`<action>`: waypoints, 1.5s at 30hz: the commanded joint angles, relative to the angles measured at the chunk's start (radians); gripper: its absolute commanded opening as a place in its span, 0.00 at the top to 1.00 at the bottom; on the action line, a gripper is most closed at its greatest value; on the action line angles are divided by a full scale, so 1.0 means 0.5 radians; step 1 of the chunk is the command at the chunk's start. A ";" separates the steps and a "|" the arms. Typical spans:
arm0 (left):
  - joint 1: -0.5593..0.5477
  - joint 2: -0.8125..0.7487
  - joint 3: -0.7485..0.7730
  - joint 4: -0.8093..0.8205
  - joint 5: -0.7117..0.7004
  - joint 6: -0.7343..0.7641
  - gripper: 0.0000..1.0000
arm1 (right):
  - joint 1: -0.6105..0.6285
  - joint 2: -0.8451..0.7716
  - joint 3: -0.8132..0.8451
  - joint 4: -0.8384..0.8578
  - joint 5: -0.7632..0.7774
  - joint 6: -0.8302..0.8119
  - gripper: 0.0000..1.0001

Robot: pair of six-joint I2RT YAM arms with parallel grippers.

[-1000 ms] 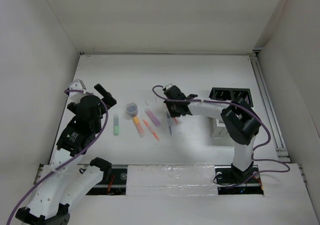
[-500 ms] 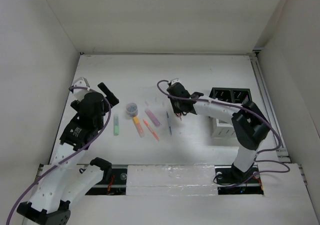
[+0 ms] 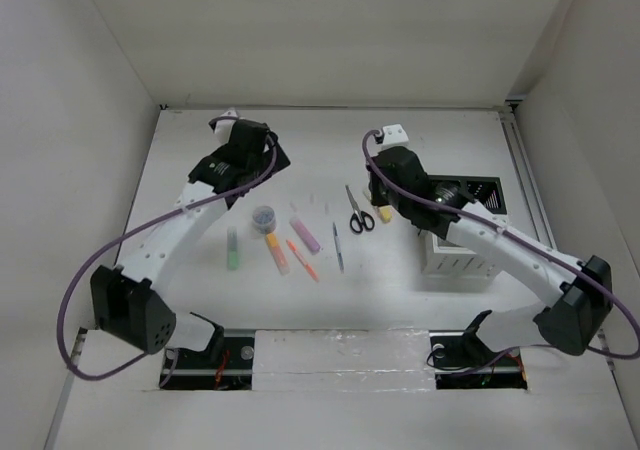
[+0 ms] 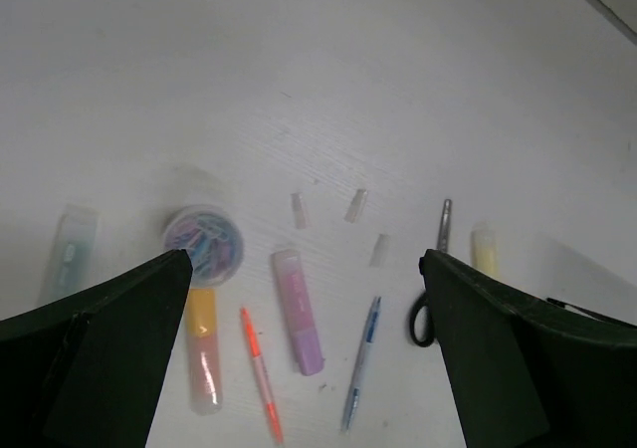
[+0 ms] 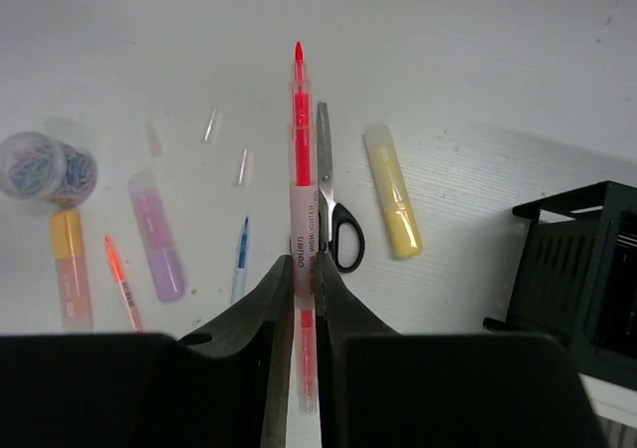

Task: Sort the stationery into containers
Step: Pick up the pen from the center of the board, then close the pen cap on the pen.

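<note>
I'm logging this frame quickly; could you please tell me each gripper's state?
Left gripper: open, holding nothing.
Right gripper: closed on the red pen.

Green marker (image 3: 232, 248), orange marker (image 3: 277, 254), purple marker (image 3: 305, 234), orange pen (image 3: 302, 260) and blue pen (image 3: 338, 247) lie side by side, clear tub (image 3: 264, 215) behind. Scissors (image 3: 358, 210) and yellow marker (image 3: 383, 215) lie nearer the organizer (image 3: 455, 262). The right gripper (image 5: 299, 269) pinches a red pen (image 5: 298, 149).

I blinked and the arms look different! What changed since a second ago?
The right pincer came up holding a red pen and moved toward the organizer, uncovering the scissors and yellow marker. The left pincer, open, swung from the left edge to the far side. The tub, green marker and blue pen stayed put.
</note>
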 commanded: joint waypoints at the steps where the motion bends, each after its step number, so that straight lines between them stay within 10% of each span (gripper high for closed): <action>1: -0.027 0.211 0.255 0.087 0.132 -0.107 0.00 | 0.025 -0.177 -0.009 -0.047 0.068 0.003 1.00; 19: -0.046 0.991 0.428 0.120 0.322 -0.242 0.47 | 0.043 -0.392 -0.236 -0.047 0.049 0.003 1.00; 45: -0.104 1.197 0.167 0.157 0.132 -0.420 0.53 | 0.043 -0.355 -0.291 0.011 0.012 -0.015 1.00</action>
